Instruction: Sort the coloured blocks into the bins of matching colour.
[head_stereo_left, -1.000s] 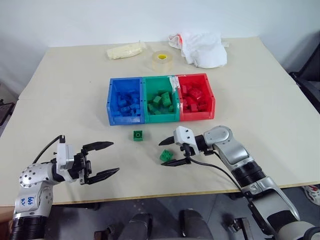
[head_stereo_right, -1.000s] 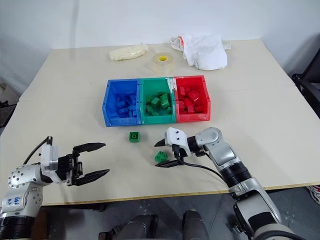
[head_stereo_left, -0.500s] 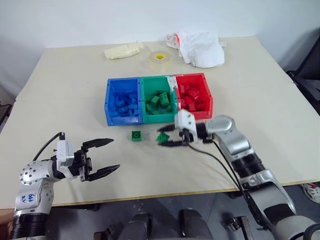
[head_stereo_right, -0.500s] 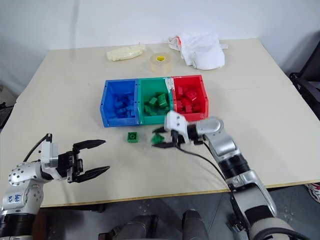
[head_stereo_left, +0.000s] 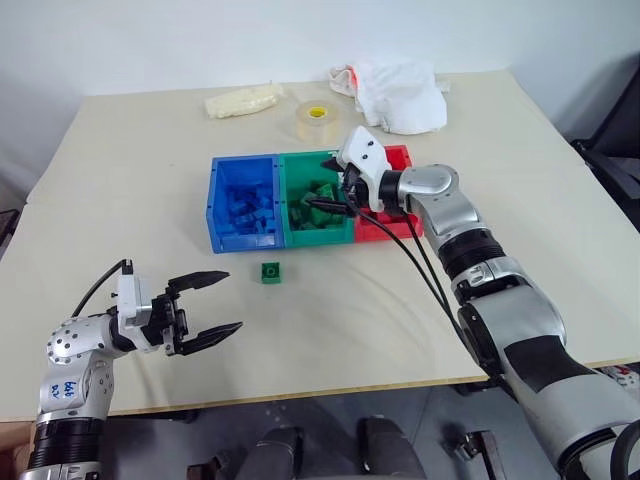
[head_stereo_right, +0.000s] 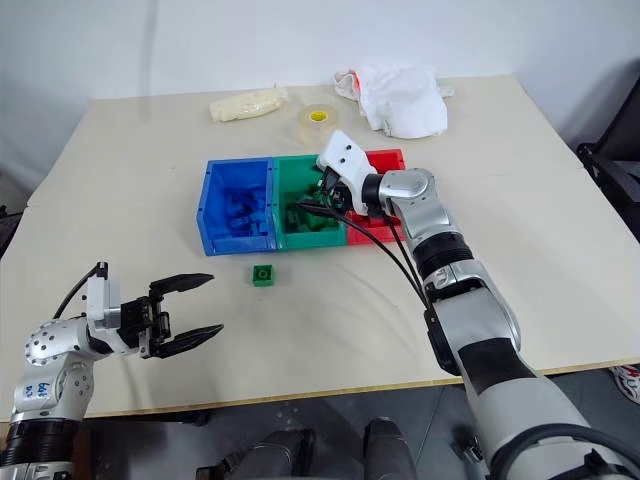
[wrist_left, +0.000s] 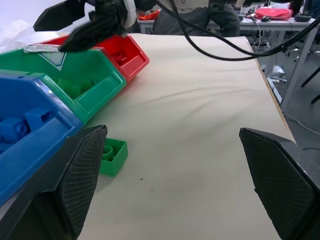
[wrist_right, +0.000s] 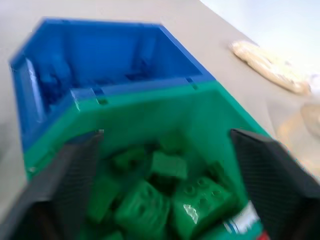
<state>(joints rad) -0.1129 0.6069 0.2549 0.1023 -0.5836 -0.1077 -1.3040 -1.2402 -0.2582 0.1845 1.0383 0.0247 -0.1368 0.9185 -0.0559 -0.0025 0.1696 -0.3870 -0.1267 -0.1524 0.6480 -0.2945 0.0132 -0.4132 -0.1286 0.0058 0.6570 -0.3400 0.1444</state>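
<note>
The three bins stand joined in a row mid-table: blue (head_stereo_left: 243, 203), green (head_stereo_left: 300, 232) and red (head_stereo_left: 398, 226), each holding blocks of its own colour. My right gripper (head_stereo_left: 325, 184) hovers open over the green bin, and in the right wrist view nothing is between its fingers (wrist_right: 65, 190), with green blocks (wrist_right: 172, 197) lying below. One green block (head_stereo_left: 270, 271) lies on the table in front of the blue and green bins. My left gripper (head_stereo_left: 233, 301) stands open and empty near the table's front left, pointing toward that block (wrist_left: 112, 156).
Behind the bins lie a tape roll (head_stereo_left: 316, 118), a crumpled white cloth (head_stereo_left: 395, 92) and a pale yellow bag (head_stereo_left: 243, 100). Black cables hang from my right arm (head_stereo_left: 425, 270) over the table. The table's front edge (head_stereo_left: 330, 385) runs close by my left gripper.
My right gripper lifted a green block off the table, carried it forward and up over the green bin, and opened. The left gripper stayed put.
</note>
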